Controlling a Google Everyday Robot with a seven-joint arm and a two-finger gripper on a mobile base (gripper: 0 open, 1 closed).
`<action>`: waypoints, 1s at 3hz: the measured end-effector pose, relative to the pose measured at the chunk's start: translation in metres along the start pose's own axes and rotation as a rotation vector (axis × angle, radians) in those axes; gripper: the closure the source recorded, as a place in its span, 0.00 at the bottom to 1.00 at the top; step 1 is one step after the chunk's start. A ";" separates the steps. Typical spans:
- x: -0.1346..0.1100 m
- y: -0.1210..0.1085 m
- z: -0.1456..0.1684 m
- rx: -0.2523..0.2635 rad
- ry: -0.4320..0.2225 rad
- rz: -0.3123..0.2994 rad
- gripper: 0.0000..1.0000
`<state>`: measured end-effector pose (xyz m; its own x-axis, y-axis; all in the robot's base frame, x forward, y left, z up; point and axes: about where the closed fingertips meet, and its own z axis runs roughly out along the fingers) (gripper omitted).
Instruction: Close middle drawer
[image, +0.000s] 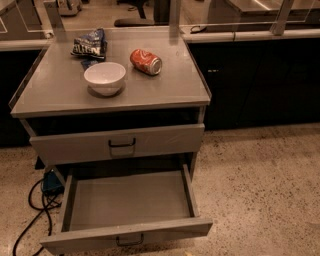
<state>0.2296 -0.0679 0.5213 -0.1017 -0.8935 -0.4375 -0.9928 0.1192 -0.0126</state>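
Observation:
The middle drawer (127, 200) of the grey cabinet stands pulled far out. Its plain grey tray is bare inside. Its flat front (165, 232) runs along the bottom of the view, with a small dark handle (130, 241) at its centre. Above it is a similar grey drawer front (117, 144) with a bolder black handle, pushed in. The lowest drawer front is hidden. My gripper is out of view.
On the cabinet top (165, 90) are a white bowl (104, 77), a red can (146, 61) on its side and a blue snack bag (90, 45). Black cables (37, 207) and a blue plug lie on the floor at the left. Speckled floor (260, 190) spreads to the right. Dark counters stand behind.

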 end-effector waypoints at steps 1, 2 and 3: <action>-0.008 -0.005 0.024 -0.040 -0.037 -0.014 0.00; -0.021 -0.042 0.070 -0.063 -0.105 -0.010 0.00; -0.057 -0.071 0.135 -0.106 -0.186 -0.007 0.00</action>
<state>0.3148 0.0330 0.4257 -0.0915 -0.7973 -0.5966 -0.9955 0.0585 0.0746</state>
